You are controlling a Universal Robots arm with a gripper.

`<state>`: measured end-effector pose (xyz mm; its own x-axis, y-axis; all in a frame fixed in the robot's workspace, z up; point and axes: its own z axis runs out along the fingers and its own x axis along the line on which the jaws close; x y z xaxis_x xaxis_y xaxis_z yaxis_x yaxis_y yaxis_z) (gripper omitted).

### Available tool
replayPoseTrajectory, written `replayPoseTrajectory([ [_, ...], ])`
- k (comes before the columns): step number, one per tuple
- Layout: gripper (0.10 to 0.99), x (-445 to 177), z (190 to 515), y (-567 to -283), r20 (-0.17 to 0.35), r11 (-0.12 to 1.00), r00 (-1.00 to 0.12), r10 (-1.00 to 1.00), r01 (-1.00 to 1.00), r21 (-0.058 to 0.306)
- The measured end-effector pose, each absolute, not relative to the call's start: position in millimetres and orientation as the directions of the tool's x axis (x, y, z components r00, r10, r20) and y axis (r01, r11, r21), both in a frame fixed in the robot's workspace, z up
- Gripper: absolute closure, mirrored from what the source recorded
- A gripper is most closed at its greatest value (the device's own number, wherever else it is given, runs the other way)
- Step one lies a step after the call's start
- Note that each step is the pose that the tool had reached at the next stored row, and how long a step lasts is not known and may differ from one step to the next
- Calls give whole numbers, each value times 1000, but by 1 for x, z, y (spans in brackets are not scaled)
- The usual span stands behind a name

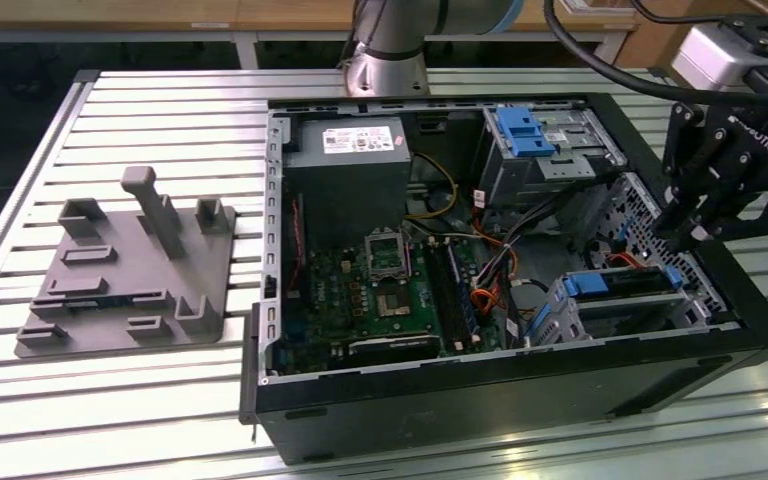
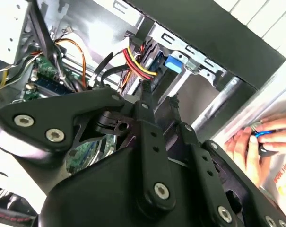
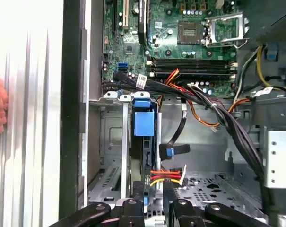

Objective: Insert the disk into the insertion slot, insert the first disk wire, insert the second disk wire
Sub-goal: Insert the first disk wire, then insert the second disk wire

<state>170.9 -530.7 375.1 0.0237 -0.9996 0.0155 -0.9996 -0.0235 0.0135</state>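
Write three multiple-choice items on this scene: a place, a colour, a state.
1. The grey fixture lies: A) on the table, at the exterior view's left of the computer case; B) inside the case; C) atop the case.
2. The disk has a carrier that is: A) red; B) blue; C) green.
3. The disk is: A) on the table; B) in the insertion slot; C) on the fixture.
A: it stands beside the case. B: a blue frame shows. B: the slot holds it.

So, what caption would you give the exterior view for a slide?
Robot gripper poised at the open computer case's edge, near the disk seated in its insertion slot.
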Motion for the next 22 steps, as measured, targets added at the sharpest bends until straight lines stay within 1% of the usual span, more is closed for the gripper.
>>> replayPoseTrajectory([
  [17,788,171,375,-531,8,-24,24,-1000,-1000,13],
  [22,788,171,375,-522,16,-24,25,-1000,-1000,18],
])
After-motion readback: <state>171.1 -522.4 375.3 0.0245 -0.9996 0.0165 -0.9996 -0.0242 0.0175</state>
